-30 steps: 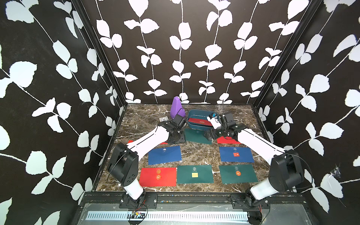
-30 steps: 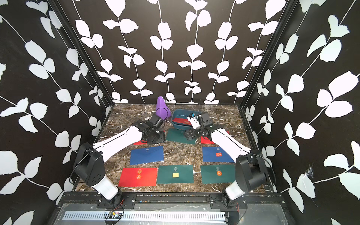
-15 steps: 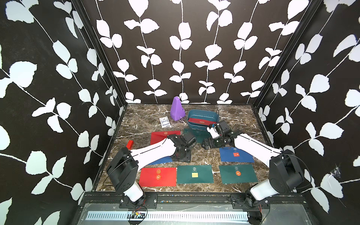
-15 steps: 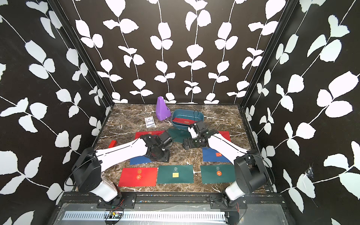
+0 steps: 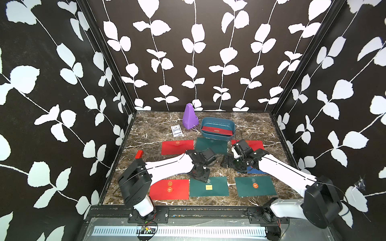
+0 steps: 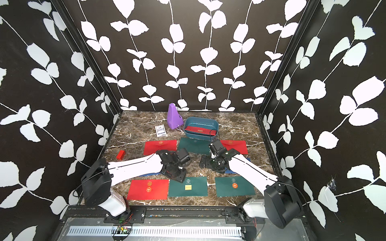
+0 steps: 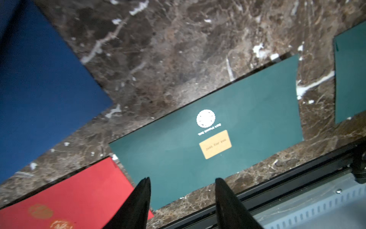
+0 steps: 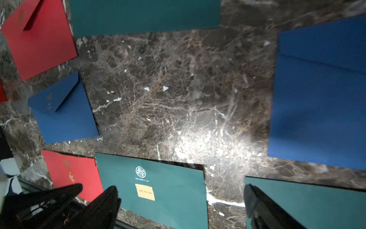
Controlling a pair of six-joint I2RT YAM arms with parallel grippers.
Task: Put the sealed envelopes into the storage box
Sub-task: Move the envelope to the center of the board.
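Marble bench is carrying everything. Both hands are hanging low over its middle, near each other.

Teal storage box is sitting beyond the right hand, well apart from it. One boxed red envelope is lying inside.

Yellow-label green envelope is lying flat just under the left hand. That hand's fingers are standing apart with nothing between them, released. Contact with the paper cannot be made out.

Near red envelope is lying just beside the green one's short edge, and a left navy envelope is lying further from the fingertips.

Right hand is spreading wide over bare marble, grasping nothing. A right navy envelope is lying near it, and an orange-seal green envelope is lying back toward its arm's base.

Far red envelope, far green envelope and corner red envelope are lying between the hands and the box.

Purple pyramid is standing beyond the left hand, beside the box.

White card pack and small red block are lying toward the left hand's outer side.
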